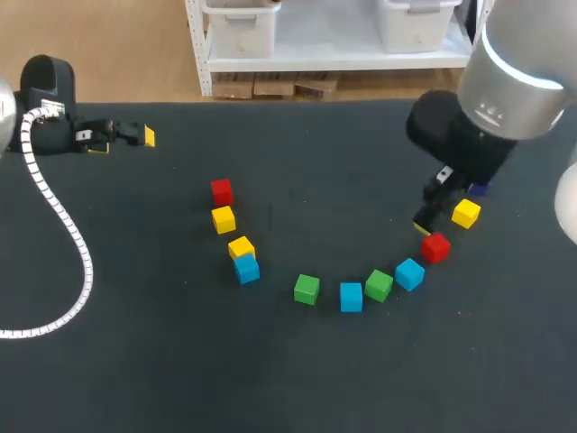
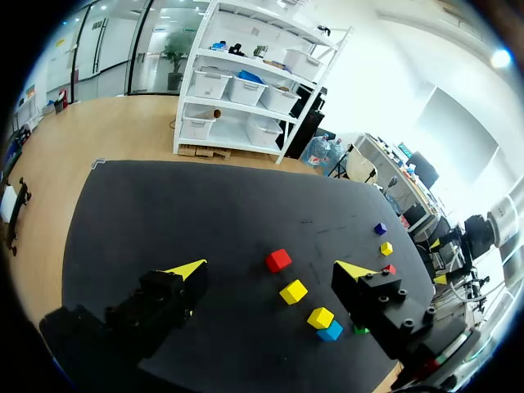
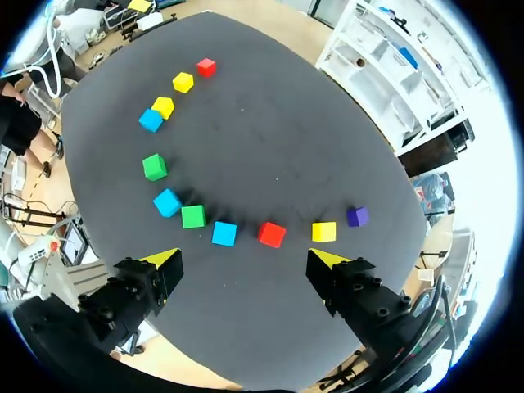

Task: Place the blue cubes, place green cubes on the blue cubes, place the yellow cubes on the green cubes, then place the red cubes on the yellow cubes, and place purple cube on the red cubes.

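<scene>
Cubes lie in a loose arc on the black table (image 1: 135, 361). From the left: red cube (image 1: 221, 190), yellow cube (image 1: 224, 219), a second yellow cube (image 1: 241, 246) touching a blue cube (image 1: 246, 269), green cube (image 1: 306, 289), blue cube (image 1: 351, 296), green cube (image 1: 379, 285), blue cube (image 1: 409, 273), red cube (image 1: 435, 247), yellow cube (image 1: 466, 213). The purple cube (image 3: 357, 216) is half hidden behind my right arm in the head view. My right gripper (image 3: 244, 259) hangs open above the red and yellow cubes at the arc's right end. My left gripper (image 2: 270, 270) stands open and empty at the far left.
A white ribbed cable (image 1: 63, 225) loops over the table's left side from my left arm. The table's far edge (image 1: 270, 101) runs along the back.
</scene>
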Motion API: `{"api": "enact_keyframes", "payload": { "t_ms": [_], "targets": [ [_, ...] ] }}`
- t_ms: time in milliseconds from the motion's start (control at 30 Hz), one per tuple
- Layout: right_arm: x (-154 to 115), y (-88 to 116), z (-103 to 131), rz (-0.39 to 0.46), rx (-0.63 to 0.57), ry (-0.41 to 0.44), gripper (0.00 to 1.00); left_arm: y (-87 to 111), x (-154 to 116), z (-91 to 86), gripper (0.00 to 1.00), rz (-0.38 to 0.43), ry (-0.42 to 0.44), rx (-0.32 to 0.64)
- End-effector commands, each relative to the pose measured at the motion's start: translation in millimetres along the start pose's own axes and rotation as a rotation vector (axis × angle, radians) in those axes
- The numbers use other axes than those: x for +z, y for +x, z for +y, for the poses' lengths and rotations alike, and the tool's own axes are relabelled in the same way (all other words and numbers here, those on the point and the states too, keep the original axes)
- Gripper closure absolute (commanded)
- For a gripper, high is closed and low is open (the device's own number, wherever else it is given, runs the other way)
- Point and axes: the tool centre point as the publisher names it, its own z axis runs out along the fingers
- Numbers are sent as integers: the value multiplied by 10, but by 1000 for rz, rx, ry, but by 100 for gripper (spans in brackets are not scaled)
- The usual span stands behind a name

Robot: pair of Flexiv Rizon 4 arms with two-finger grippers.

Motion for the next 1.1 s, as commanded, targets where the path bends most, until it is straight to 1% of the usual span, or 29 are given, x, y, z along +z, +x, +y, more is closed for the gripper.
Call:
{"api": "enact_keyframes", "payload": {
  "t_ms": [33, 667, 800, 900, 1000, 1033, 1100],
  "targets": [
    [-3, -13, -18, 4, 1, -3, 0, 11, 2, 23, 0, -6, 11, 2],
    [-3, -13, -18, 4, 1, -3, 0, 11, 2, 23, 0, -6, 11, 2],
    [134, 22, 85, 26, -22, -54, 0, 11, 2, 23, 0, -6, 11, 2],
    [195, 43, 131, 50, -8, -52, 0, 11, 2, 23, 0, -6, 11, 2],
    [257, 49, 204, 68, -8, -68, 0, 11, 2, 23, 0, -6, 11, 2],
    [289, 54, 227, 84, -5, -68, 0, 11, 2, 23, 0, -6, 11, 2],
    [362, 71, 253, 90, 31, -106, 0, 11, 2, 23, 0, -6, 11, 2]
  ]
}}
